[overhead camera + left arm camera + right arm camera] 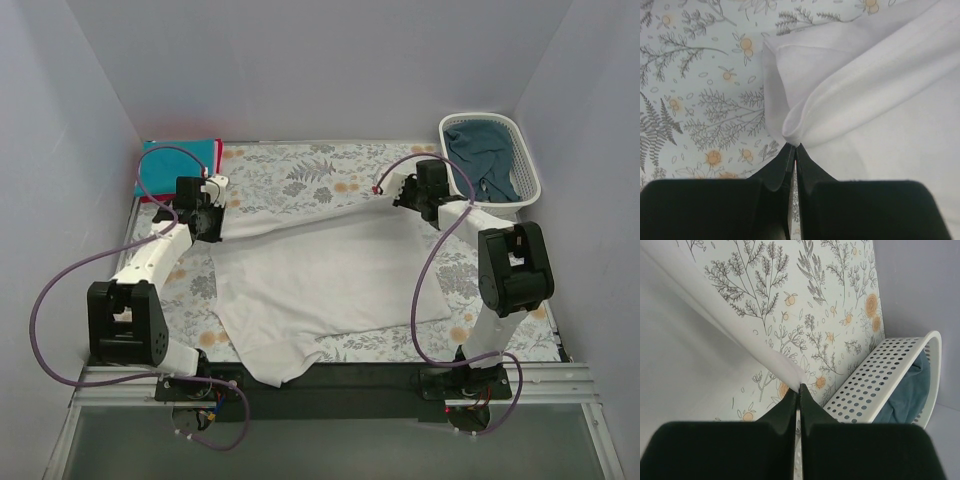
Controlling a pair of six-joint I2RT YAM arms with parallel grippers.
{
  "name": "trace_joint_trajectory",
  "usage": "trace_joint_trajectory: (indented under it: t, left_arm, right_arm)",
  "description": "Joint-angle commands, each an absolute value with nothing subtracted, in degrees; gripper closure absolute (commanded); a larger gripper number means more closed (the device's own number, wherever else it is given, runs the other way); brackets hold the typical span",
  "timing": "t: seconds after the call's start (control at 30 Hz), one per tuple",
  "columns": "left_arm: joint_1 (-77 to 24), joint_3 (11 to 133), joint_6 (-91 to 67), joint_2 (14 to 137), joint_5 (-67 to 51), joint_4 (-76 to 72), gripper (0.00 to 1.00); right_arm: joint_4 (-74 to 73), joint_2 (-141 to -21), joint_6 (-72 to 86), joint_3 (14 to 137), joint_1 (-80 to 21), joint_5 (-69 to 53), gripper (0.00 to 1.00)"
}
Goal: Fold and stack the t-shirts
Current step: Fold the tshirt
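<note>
1. Over a floral tablecloth (300, 170), between pale walls: stretching a white shirt (320, 280) across the middle, lifting its far edge into a taut line and leaving the near part rumpled toward the arm bases.
2. Pinching the far-left corner of the white shirt with the left gripper (795, 150), jaws pressed together on a small bunch of fabric.
3. Pinching the far-right corner with the right gripper (799, 389), jaws likewise pressed together on a thin fold, close to the basket (528, 170).
4. Waiting at far left: a folded teal shirt (180, 160), lying on a red shirt (148, 198) showing only an edge. Waiting crumpled in the basket: a dark shirt (485, 165).
5. Judging the step: probably spreading the white shirt flat ahead of a first fold, with most of the task not yet done.
6. Risking a slip: holding very little cloth at each tip, so pulling the arms wider apart or jerking could free a corner.
7. Risking a messy fold: laying the far edge down over the bunched near hem would trap wrinkles.
8. Risking a knock: swinging the right tip outward could shove the basket.
9. Risking drag: sliding the shirt low could ruck the tablecloth.
</note>
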State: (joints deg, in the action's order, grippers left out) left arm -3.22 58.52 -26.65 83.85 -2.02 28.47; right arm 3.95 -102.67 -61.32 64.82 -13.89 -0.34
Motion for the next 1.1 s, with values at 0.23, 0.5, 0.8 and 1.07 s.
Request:
trace_joint_trajectory:
  t: [0.23, 0.5, 0.8, 1.07]
  left_arm:
    - [-4.31, 54.14, -25.84, 77.87, -0.79, 37.26, 1.0]
    - [-7.47, 51.33, -28.3, 78.57, -0.79, 37.79, 1.0]
    - [-8.0, 50.36, -26.81, 78.58, -2.62, 39.19, 0.89]
    - [-4.23, 58.88, -25.14, 77.6, -7.82, 45.18, 0.61]
  right_arm:
    - [2.29, -99.49, -63.81, 61.96, -12.83, -2.37, 0.99]
    - [1.58, -101.07, -64.95, 61.35, -12.83, -1.93, 0.99]
    - [0.09, -99.76, -67.23, 58.1, -12.83, -2.02, 0.99]
    - [-6.59, -92.3, -67.85, 57.65, -12.48, -3.78, 0.5]
